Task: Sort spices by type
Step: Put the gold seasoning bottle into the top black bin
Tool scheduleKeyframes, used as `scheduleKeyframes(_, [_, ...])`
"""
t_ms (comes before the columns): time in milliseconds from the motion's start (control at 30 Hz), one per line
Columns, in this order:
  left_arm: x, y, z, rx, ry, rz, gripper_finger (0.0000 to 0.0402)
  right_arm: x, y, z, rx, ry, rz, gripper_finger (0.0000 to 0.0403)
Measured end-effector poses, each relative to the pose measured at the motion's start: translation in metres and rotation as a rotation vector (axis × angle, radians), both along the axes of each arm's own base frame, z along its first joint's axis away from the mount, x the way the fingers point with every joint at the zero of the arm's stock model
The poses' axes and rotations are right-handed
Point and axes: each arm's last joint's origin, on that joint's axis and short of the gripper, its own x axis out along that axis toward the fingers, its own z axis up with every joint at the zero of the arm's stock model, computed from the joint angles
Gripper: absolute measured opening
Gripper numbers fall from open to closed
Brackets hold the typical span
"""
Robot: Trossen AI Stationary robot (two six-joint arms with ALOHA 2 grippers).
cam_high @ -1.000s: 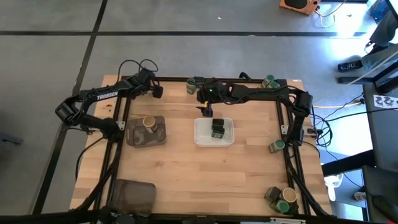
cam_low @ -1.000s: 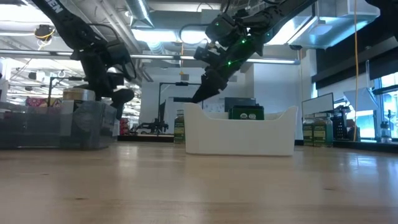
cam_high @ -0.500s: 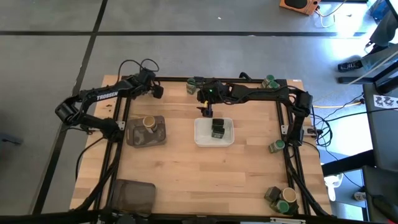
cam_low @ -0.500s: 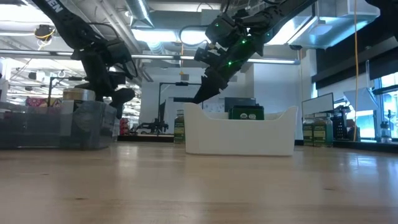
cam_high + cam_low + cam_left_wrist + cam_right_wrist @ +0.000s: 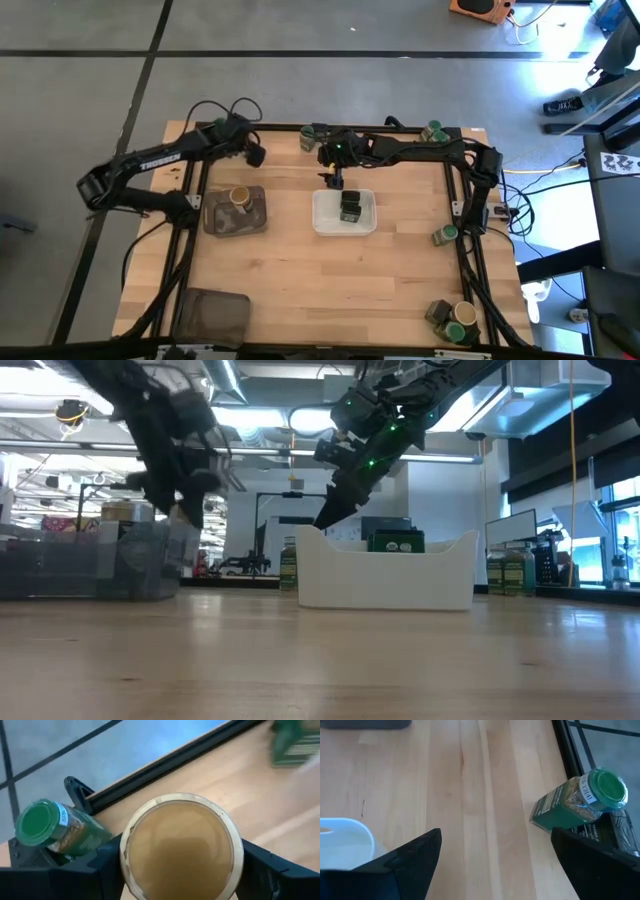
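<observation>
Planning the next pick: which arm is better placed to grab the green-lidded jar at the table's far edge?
Right. The right gripper is open and empty, with the green-lidded jar ahead of its fingers. The left gripper is shut on a tan-topped jar, so it is occupied.

A: Where's the left arm at?

B: It reaches in from the left side toward the far edge of the worktop. The left end effector (image 5: 255,155) is up in the air, fingers (image 5: 100,865) clamped on a tan-topped jar (image 5: 181,847).

A: And the right one?

B: It stretches along the far edge. The right end effector (image 5: 331,180) points down, fingers (image 5: 405,857) spread wide, gripping nothing.
</observation>
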Motion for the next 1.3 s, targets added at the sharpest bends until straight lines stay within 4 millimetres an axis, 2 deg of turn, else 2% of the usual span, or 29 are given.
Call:
scheduleKeyframes(167, [-0.005,-0.023,0.030,0.015,-0.048,-0.049,0.0273,0.000,0.000,0.000,-0.011,-0.002,0.009,0.0376])
scheduleKeyframes(533, [-0.029,-0.064,0.059,0.034,-0.229,-0.106,0.0273,0.002,0.002,0.001,0.032,-0.029,0.091,0.0376])
scheduleKeyframes(733, [-0.033,-0.082,0.066,-0.086,-0.359,-0.289,0.0273,0.003,0.002,0.003,0.027,-0.050,0.095,0.0376])
scheduleKeyframes(933, [-0.026,-0.101,0.080,-0.143,-0.521,-0.554,0.0273,0.004,0.004,0.004,0.074,-0.081,0.133,0.0376])
scheduleKeyframes(1133, [-0.021,-0.118,0.073,-0.216,-0.469,-0.639,0.0273,0.005,0.004,0.004,0.093,-0.087,0.132,0.0376])
scheduleKeyframes(1300, [-0.016,-0.131,0.059,-0.263,-0.406,-0.684,0.0273,0.005,0.004,0.004,0.095,-0.088,0.129,0.0376])
